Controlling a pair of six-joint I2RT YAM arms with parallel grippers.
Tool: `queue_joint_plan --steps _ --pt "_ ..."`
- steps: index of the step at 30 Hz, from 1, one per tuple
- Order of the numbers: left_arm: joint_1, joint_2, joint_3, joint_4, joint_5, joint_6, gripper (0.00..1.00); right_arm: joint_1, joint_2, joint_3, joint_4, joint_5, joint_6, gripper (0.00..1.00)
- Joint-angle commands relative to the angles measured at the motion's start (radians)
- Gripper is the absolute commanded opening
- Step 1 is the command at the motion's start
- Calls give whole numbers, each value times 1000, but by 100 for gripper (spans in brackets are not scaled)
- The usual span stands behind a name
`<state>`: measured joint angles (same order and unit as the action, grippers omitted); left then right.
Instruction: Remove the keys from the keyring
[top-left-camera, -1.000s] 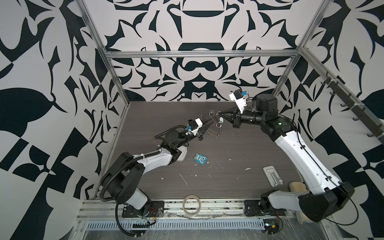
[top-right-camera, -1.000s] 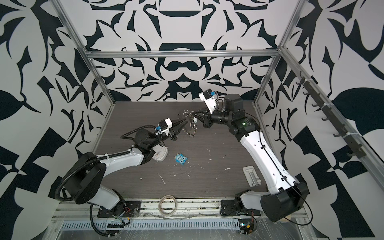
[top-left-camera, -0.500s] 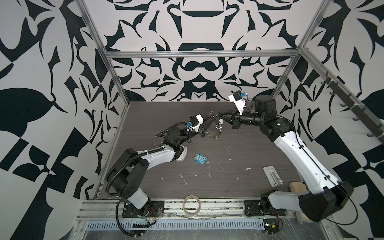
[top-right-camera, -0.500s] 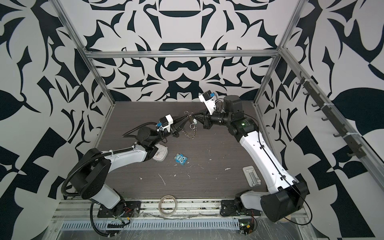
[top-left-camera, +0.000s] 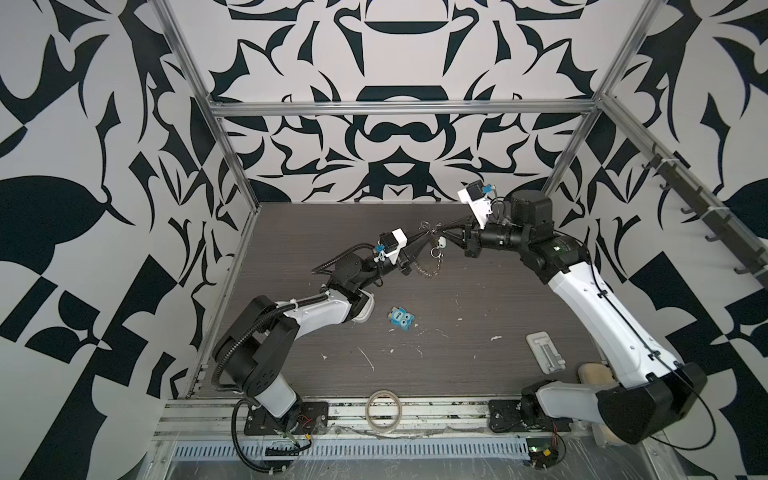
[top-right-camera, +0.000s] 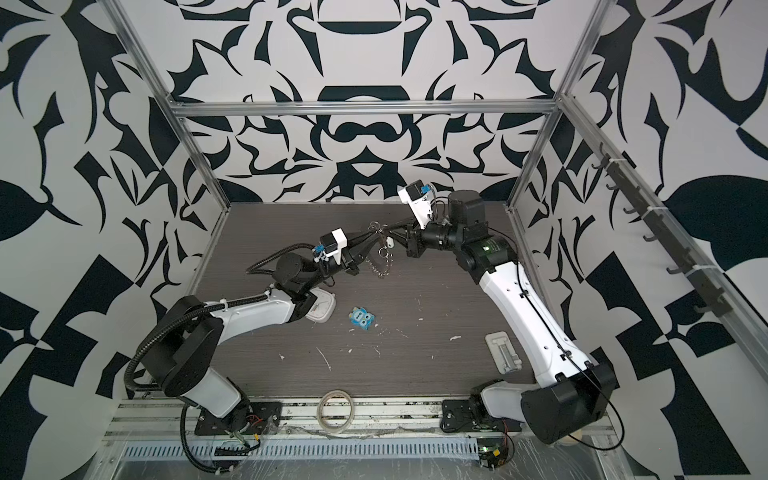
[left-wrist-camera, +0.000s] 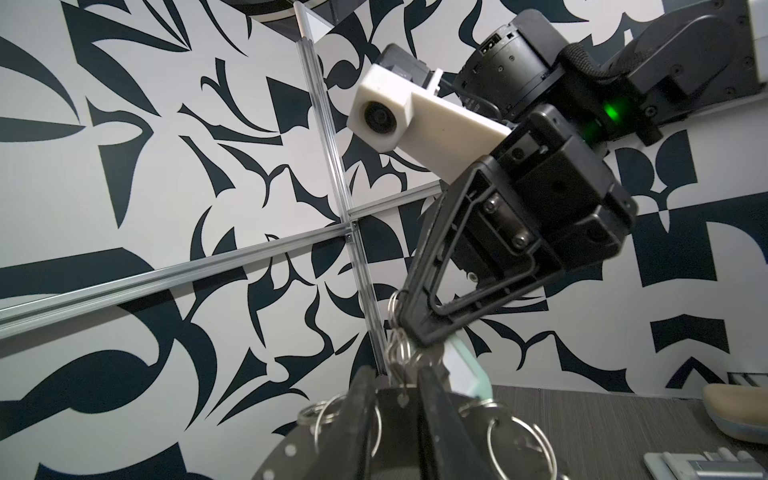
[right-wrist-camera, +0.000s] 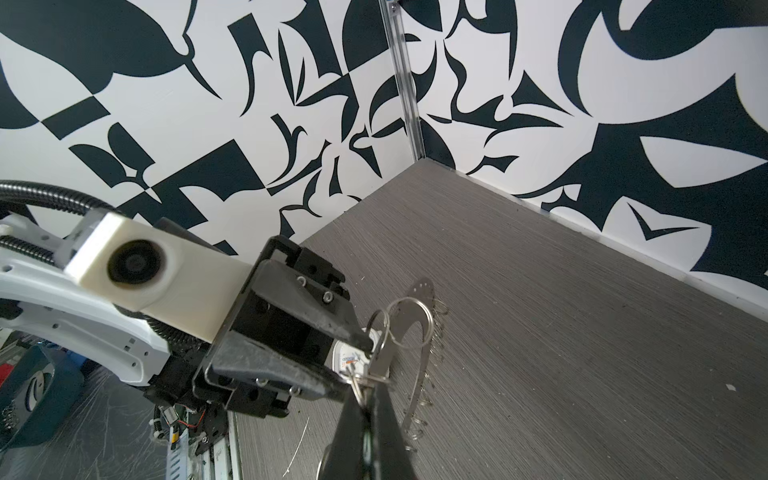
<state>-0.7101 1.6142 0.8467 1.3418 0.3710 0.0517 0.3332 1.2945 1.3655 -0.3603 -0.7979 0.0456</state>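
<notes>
Keys (right-wrist-camera: 348, 358): hanging from your right gripper, with the white tag below its jaws.
Right gripper (left-wrist-camera: 417, 332): pinched shut on a thin split ring (left-wrist-camera: 398, 351) touching the keys.
Keyring (right-wrist-camera: 423, 291): hangs below both grippers, off the tabletop (right-wrist-camera: 540, 332).
Risk: if you pull apart before the wire is spread, it likely slips your right gripper, and the keyring swings or twists the keys loose.

Owl toy (top-left-camera: 402, 318), scraps (top-left-camera: 368, 358) on grey table (top-left-camera: 478, 299)
</notes>
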Motion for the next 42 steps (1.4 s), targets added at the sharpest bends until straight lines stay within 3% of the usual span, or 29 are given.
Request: queue_joint_plan --steps 1,9,42 --pt "-8 9 9 3 -6 -6 23 -3 -44 14 79 -32 9 0" --pt "-12 6 21 -46 -9 2 16 -2 -43 9 86 -40 18 0" --pt "-22 23 67 -104 -37 -17 17 -1 -51 -13 84 -81 14 0"
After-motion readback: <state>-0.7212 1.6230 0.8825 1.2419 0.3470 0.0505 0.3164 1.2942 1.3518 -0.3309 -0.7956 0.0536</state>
